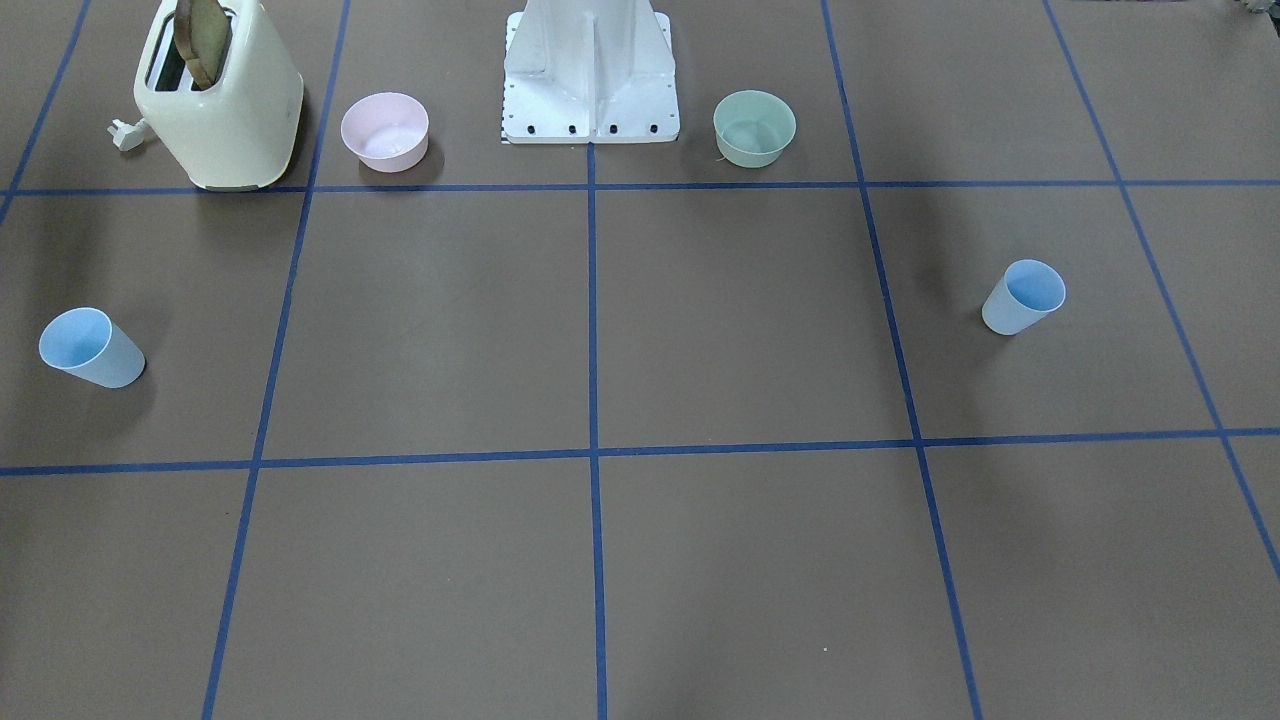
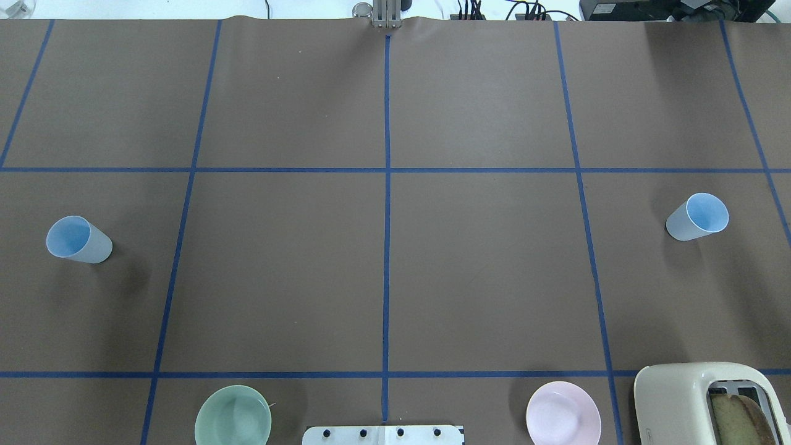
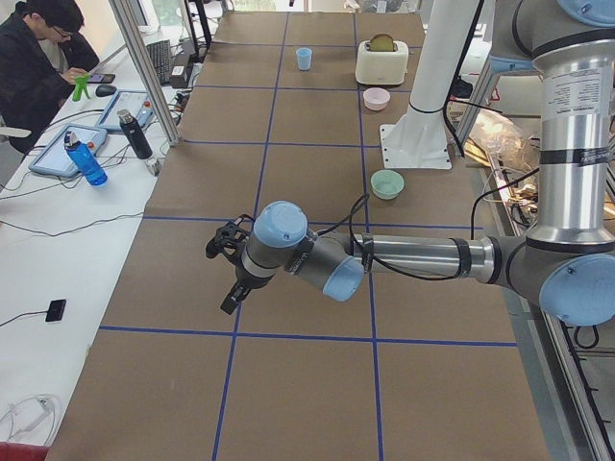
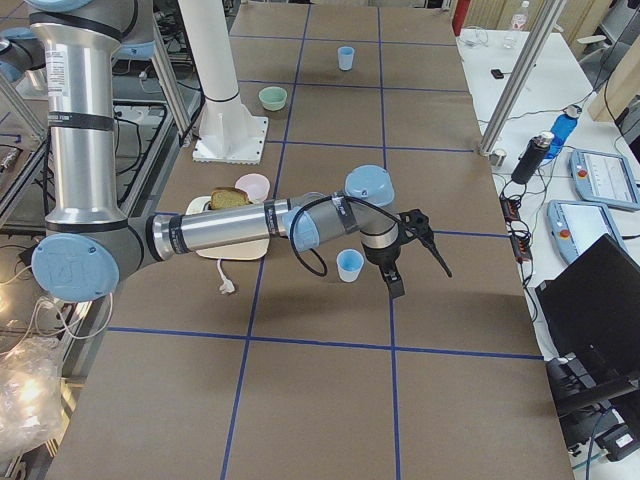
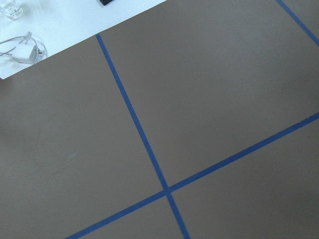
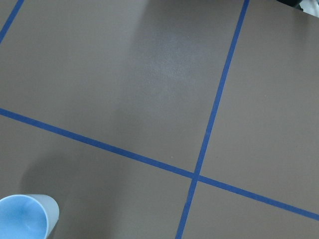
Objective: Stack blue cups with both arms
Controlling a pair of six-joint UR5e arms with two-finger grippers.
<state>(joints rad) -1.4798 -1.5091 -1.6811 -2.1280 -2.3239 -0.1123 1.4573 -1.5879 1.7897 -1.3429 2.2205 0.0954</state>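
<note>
Two pale-blue cups stand upright on the brown table. One cup (image 2: 79, 240) is at the robot's left (image 1: 1024, 297). The other cup (image 2: 698, 216) is at its right (image 1: 90, 347) and shows at the lower left corner of the right wrist view (image 6: 25, 218). The left gripper (image 3: 223, 277) shows only in the exterior left view, above the table; that view hides the left cup. The right gripper (image 4: 420, 270) shows only in the exterior right view, just beyond the right cup (image 4: 350, 265). Both grippers are open. Neither holds a cup.
A cream toaster (image 2: 710, 405) with a slice of bread, a pink bowl (image 2: 562, 420) and a green bowl (image 2: 233, 423) stand near the white base column (image 1: 590, 70). A side table (image 3: 58, 240) with bottles and tablets and a seated operator (image 3: 38, 58) lie past the far edge.
</note>
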